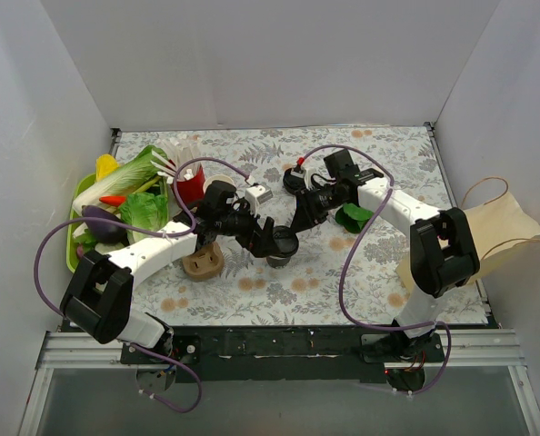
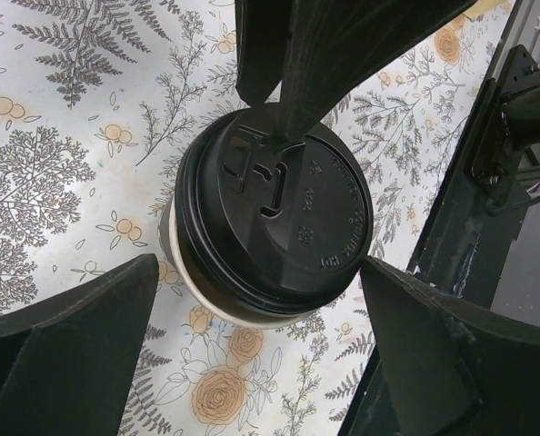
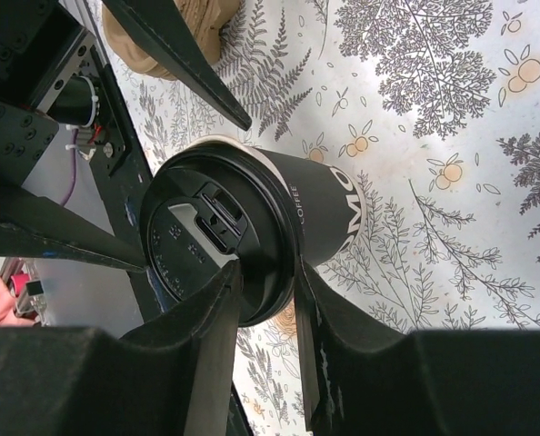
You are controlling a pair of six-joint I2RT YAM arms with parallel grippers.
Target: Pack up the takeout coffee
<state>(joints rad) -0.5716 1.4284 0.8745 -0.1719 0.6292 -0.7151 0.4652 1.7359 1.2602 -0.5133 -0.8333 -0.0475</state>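
The right gripper (image 3: 268,272) is closed on the rim of the lid (image 3: 206,236). One finger is laid on the lid top and the other is pressed against the outside of the coffee (image 3: 320,195). The left gripper (image 2: 259,263) is spread wide. Its fingers (image 2: 88,345) are set on either side of the coffee, clear of it.

The coffee is seated on the patterned cloth (image 1: 370,263) near the centre of the table, between the two grippers. A tan object (image 1: 203,263) is located just to the left of it. A red cup (image 1: 190,186) is placed farther back and left, beside a green tray (image 1: 72,254) loaded with vegetables. A paper bag (image 1: 493,232) is positioned at the right edge, well apart from the coffee.
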